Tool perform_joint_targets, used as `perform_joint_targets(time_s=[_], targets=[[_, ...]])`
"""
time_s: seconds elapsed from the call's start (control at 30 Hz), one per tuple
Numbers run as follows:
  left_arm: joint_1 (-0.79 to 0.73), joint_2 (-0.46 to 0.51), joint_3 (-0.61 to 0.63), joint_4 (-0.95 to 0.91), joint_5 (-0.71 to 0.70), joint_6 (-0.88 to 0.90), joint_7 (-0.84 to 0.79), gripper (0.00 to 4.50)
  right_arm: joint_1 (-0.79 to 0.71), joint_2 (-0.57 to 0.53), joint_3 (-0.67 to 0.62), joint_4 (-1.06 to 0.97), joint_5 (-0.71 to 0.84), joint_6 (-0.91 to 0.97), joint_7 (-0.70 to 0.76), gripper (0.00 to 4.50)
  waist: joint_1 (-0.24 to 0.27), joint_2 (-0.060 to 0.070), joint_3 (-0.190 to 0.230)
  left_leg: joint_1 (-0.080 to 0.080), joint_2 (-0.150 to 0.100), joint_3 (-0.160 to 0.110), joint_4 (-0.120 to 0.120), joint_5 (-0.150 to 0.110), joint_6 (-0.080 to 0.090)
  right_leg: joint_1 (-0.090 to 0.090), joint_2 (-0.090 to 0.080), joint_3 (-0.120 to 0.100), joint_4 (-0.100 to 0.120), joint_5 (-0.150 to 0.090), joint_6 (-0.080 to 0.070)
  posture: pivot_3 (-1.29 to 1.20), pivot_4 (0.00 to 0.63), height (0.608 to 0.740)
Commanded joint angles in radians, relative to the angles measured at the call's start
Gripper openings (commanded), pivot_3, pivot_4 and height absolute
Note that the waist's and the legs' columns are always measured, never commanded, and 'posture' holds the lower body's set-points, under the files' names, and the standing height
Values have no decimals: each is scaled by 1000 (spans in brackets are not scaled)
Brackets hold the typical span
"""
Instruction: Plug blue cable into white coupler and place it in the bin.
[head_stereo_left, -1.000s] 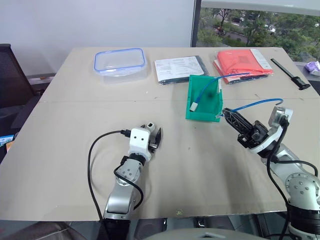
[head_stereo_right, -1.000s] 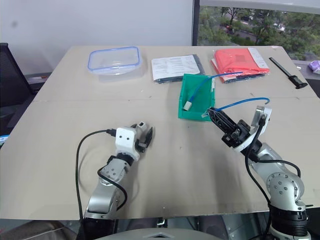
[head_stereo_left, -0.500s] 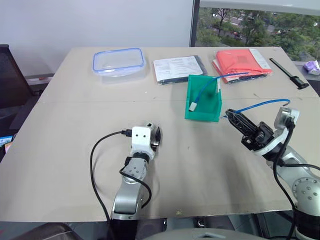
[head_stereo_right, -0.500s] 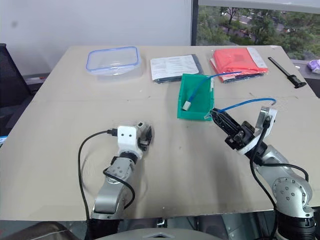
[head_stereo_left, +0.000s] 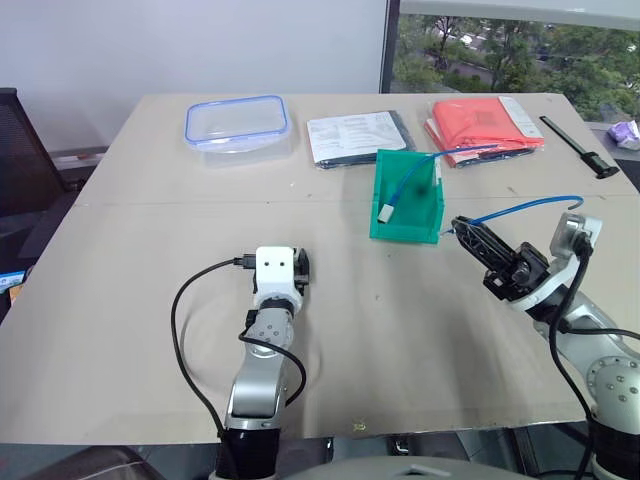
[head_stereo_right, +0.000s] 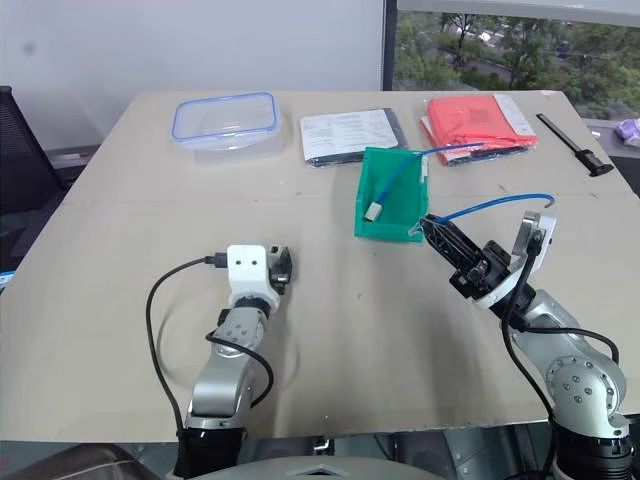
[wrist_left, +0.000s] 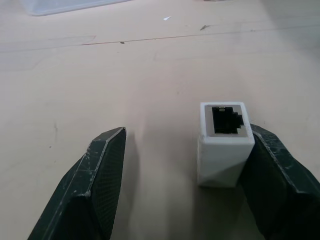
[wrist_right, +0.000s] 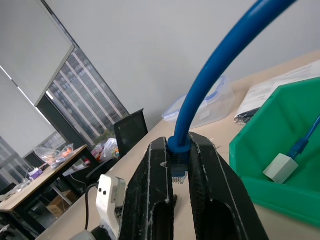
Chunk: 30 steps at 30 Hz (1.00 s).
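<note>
The white coupler (wrist_left: 223, 145) stands on the table with its dark socket facing up, touching one finger (wrist_left: 280, 180) of my left gripper (wrist_left: 187, 132). A wide gap separates it from the other finger (wrist_left: 100, 175), so the gripper is open. In the eye views my left gripper (head_stereo_left: 300, 268) lies low on the table's near left. My right gripper (head_stereo_left: 462, 228) is shut on the blue cable (head_stereo_left: 520, 208), whose plug (wrist_right: 176, 165) sits between its fingers just right of the green bin (head_stereo_left: 420, 205). From there the cable arcs back over my right wrist.
The bin holds another blue cable (head_stereo_left: 402, 180) tipped with a white block (head_stereo_left: 385, 212). A clear box with a blue rim (head_stereo_left: 238, 122), papers (head_stereo_left: 360, 138), a red folder (head_stereo_left: 485, 122) and a black tool (head_stereo_left: 580, 148) lie along the far side.
My left gripper has swung from pointing right to pointing straight ahead and shifted a little left. The right gripper keeps its hold on the cable without moving.
</note>
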Motion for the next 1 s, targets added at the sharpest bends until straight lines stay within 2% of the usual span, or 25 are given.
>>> perform_joint_targets(time_s=[0.03, 1.0], targets=[[39, 12, -8, -31, 3, -5, -17, 3282, -11, 0, 2, -15, 11, 0, 9, 0, 1, 0, 0, 0, 0, 0, 0, 0, 0, 0, 0, 0, 0, 0, 0, 0, 150, 737], [206, 58, 14, -132, -24, -29, -80, 3282, -15, 17, 36, 17, -21, -5, 41, 0, -22, 0, 0, 0, 1, 0, 0, 0, 0, 0, 0, 2, 0, 0, 0, 0, 150, 737]])
